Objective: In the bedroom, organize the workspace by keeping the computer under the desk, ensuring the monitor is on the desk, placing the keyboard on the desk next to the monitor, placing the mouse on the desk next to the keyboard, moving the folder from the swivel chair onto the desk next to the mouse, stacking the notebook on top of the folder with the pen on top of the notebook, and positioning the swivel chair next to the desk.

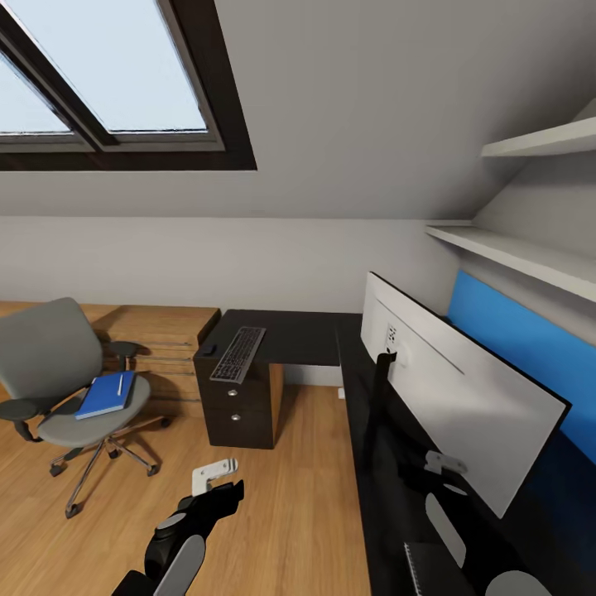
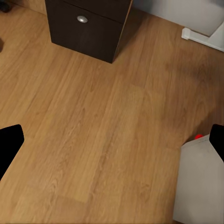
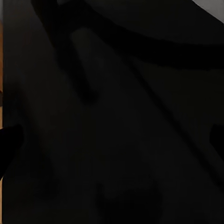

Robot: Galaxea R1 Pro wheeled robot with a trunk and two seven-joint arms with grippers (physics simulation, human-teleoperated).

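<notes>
Closest to my head cam is the left arm's pincer (image 1: 217, 488), hanging low over the wood floor (image 2: 107, 130) — its wrist view shows the fingertips far apart at the frame edges with nothing between them, so wide open and empty. Right pincer's wrist cam is just dark glossy surface (image 3: 116, 140); two dark tips sit at the edges, looks spread and empty too.

Where stuff is: folder (image 1: 106, 395) on the swivel chair (image 1: 58, 372) seat with the pen (image 1: 120, 383) lying on it. Keyboard (image 1: 238, 353) is on the far wing of the desk (image 1: 306, 335), with a small dark lump (image 1: 209, 349) at the corner — probably the mouse. Monitor (image 1: 463, 389) stands on the near wing, white back to me.

Worries: the right arm is tucked right by the monitor stand, so a careless swing could knock the screen. Pen could roll off if I tilt the folder.

The notebook looks to be the dark spiral-bound one on the near wing. A pale boxy corner (image 2: 200, 182) might be the computer.
</notes>
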